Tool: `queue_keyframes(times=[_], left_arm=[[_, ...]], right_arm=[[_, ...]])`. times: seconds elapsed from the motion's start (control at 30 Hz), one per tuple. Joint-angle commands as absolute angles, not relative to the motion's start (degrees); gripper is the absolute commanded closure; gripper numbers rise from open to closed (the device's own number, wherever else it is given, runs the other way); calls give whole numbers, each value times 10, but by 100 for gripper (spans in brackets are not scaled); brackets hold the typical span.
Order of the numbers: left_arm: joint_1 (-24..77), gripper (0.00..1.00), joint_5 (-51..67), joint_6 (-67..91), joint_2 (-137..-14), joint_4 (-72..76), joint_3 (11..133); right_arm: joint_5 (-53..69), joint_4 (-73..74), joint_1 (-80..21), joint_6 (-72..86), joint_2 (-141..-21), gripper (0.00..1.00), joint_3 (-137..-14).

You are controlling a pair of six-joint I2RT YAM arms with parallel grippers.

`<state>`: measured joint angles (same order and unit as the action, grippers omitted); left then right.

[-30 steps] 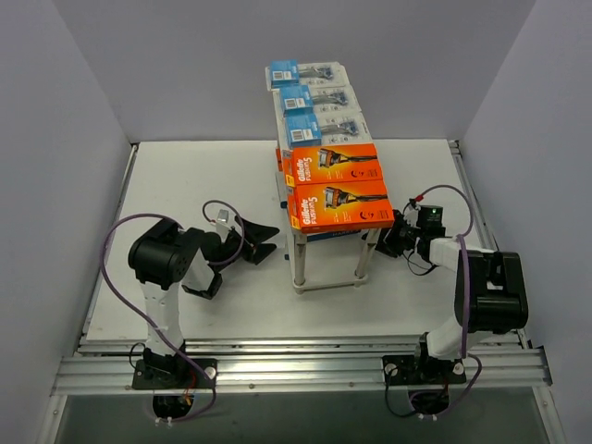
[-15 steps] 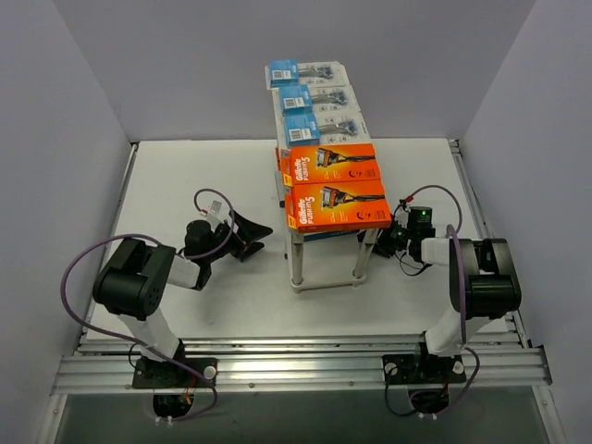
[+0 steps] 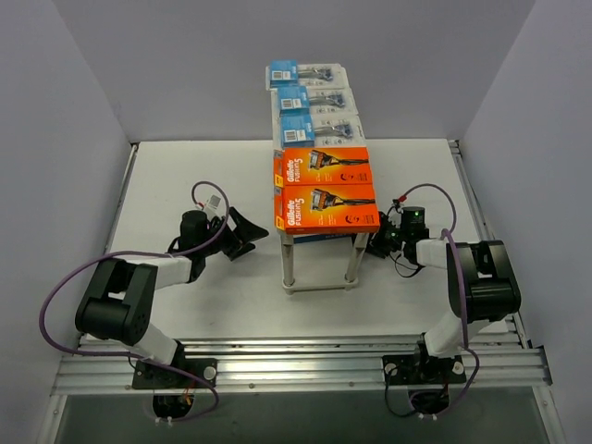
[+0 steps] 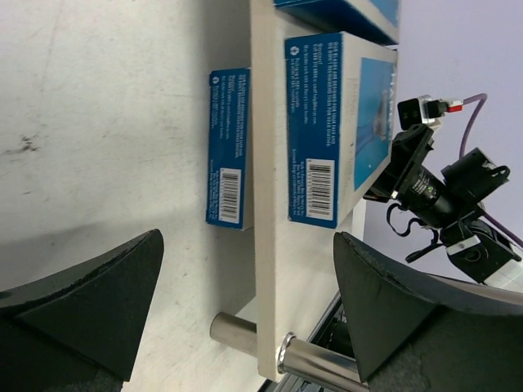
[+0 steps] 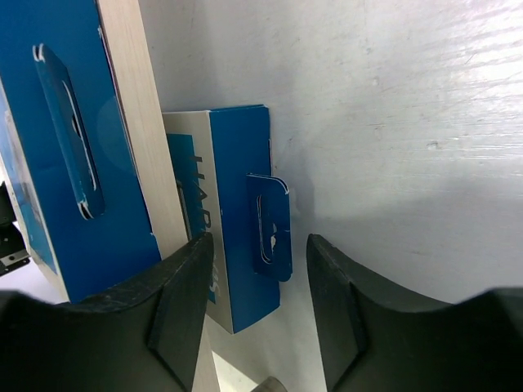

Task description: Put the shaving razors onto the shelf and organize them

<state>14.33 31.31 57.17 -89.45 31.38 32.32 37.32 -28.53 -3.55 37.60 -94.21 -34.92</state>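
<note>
The shelf (image 3: pixel 279 139) stands mid-table with three blister razor packs (image 3: pixel 313 98) at its far end and two orange razor boxes (image 3: pixel 328 207) at its near end. A flat blue box (image 5: pixel 237 212) lies on the table under the shelf, and another (image 4: pixel 323 131) lies on the lower tier board (image 4: pixel 270 245). My right gripper (image 3: pixel 375 242) is low at the shelf's right side. Its open jaws (image 5: pixel 260 269) straddle the blue box's hang tab (image 5: pixel 270 224). My left gripper (image 3: pixel 248 231) is open and empty, left of the shelf, facing its lower tier (image 4: pixel 247 245).
Thin metal shelf legs (image 3: pixel 289 268) stand between the two grippers, one close in front of the left jaws (image 4: pixel 315 359). Grey walls enclose the table on three sides. An aluminium rail (image 3: pixel 296 365) runs along the near edge.
The left arm has risen slightly and moved a little away from the shelf. The right gripper has moved left under the shelf's edge. The shelf's near end with the orange boxes has shifted slightly left.
</note>
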Motion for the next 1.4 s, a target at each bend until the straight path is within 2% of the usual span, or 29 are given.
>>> queue_keyframes(times=[0.0, 0.17, 0.3, 0.4, 0.43, 0.5, 0.7, 1.2, 1.37], left_arm=[[129, 6, 321, 544, -877, 281, 330], [96, 6, 343, 516, -848, 231, 340], [63, 6, 347, 460, -807, 109, 384], [33, 6, 358, 427, -781, 55, 404], [24, 6, 364, 420, -777, 47, 413], [1, 6, 385, 411, -769, 24, 423], [-54, 6, 420, 385, -758, -40, 453], [-58, 6, 458, 334, -780, -74, 485], [-69, 6, 463, 332, -777, -76, 485]], right_arm=[[385, -302, -46, 381, -948, 56, -348], [381, -309, -46, 394, -947, 65, -339], [382, -337, -45, 411, -949, 74, -328], [384, -351, -44, 424, -954, 87, -323], [385, -353, -44, 426, -953, 94, -322], [387, -352, -40, 431, -944, 100, -320], [385, -287, -13, 415, -888, 100, -323], [299, -23, 55, 352, -658, 100, -375], [279, 51, 70, 348, -605, 100, -441]])
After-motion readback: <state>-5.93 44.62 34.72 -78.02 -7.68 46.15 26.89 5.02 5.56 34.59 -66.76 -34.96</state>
